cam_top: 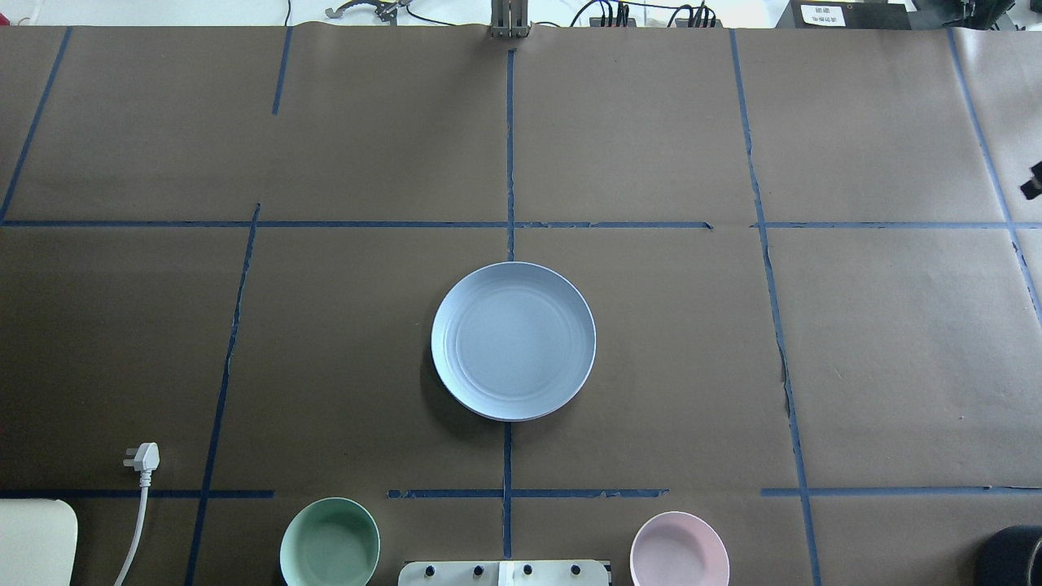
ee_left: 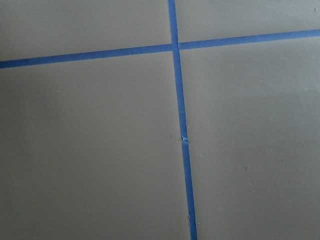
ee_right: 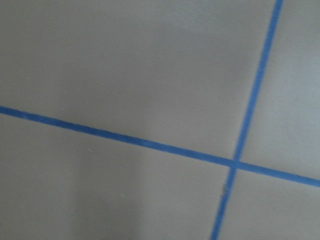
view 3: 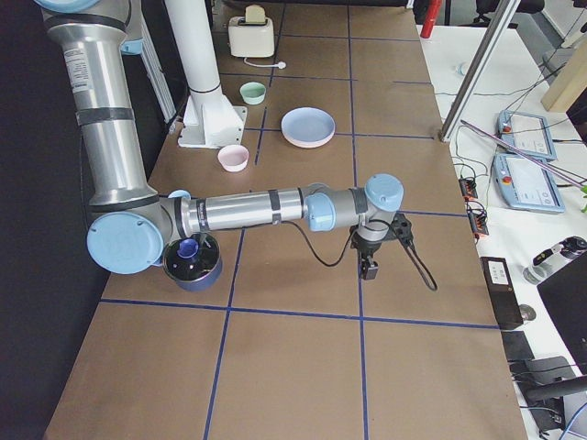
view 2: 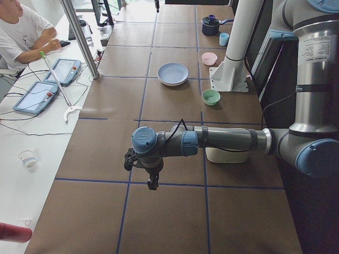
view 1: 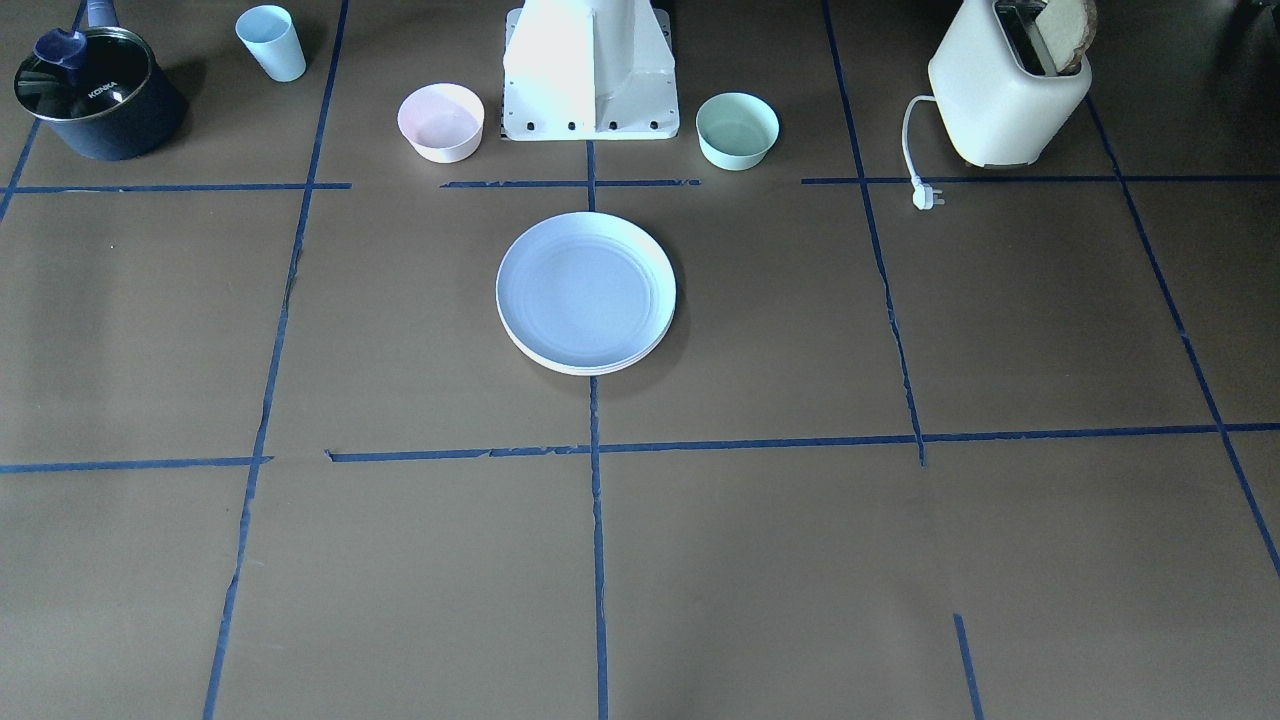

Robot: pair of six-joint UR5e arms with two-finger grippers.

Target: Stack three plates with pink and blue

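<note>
A pale blue plate lies on top of a stack at the table's middle, also in the overhead view. A cream rim shows under it at the front edge. The pink plate is hidden in the stack. My left gripper shows only in the exterior left view, hanging over bare table far from the stack. My right gripper shows in the exterior right view and at the top edge of the exterior left view, over a tape crossing far from the stack. I cannot tell if either is open or shut. Both wrist views show only brown paper and blue tape.
A small pink bowl and a small mint bowl flank the robot base. A toaster with its cord and plug, a dark pot and a pale blue cup stand along the robot's side.
</note>
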